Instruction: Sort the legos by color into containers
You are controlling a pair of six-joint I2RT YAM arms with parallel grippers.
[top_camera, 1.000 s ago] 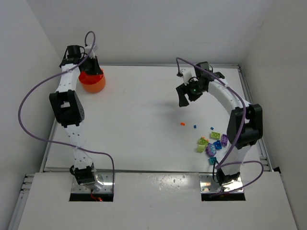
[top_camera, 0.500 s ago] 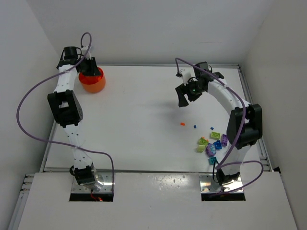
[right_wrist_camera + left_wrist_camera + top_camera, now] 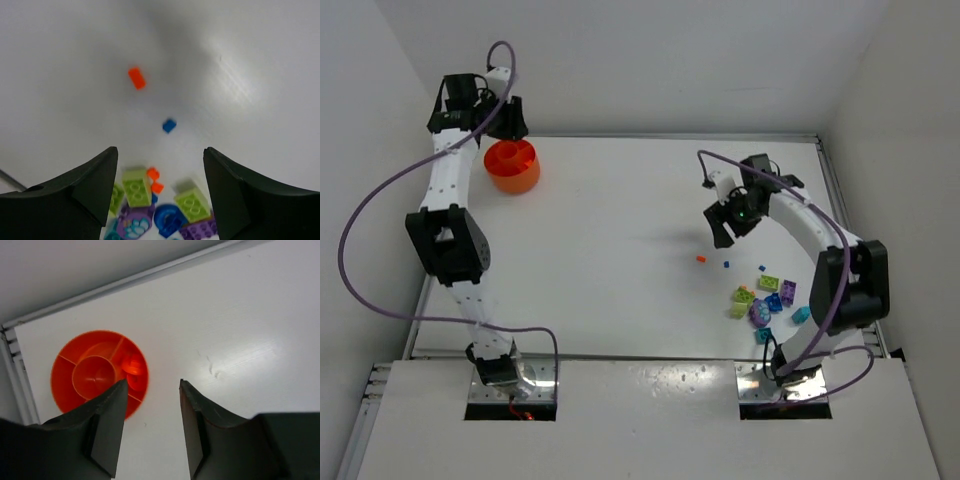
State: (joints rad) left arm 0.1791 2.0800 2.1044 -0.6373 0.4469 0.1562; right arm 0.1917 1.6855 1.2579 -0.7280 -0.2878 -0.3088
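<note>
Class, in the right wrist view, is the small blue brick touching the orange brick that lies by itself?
No, the blue brick and the orange brick lie apart, with bare white table between them.

The pincer hangs with jaws parted and empty over the white table, the divided orange bowl partly behind its left-hand finger, a small orange brick inside near that fingertip.

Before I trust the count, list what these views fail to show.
- Bowl contents: left wrist view, a left finger covers its lower edge; a bright patch in one compartment is unclear. Top view: too small.
- Lego pile: right wrist view, bottom edge cuts it off, right fingers hide its sides.
</note>
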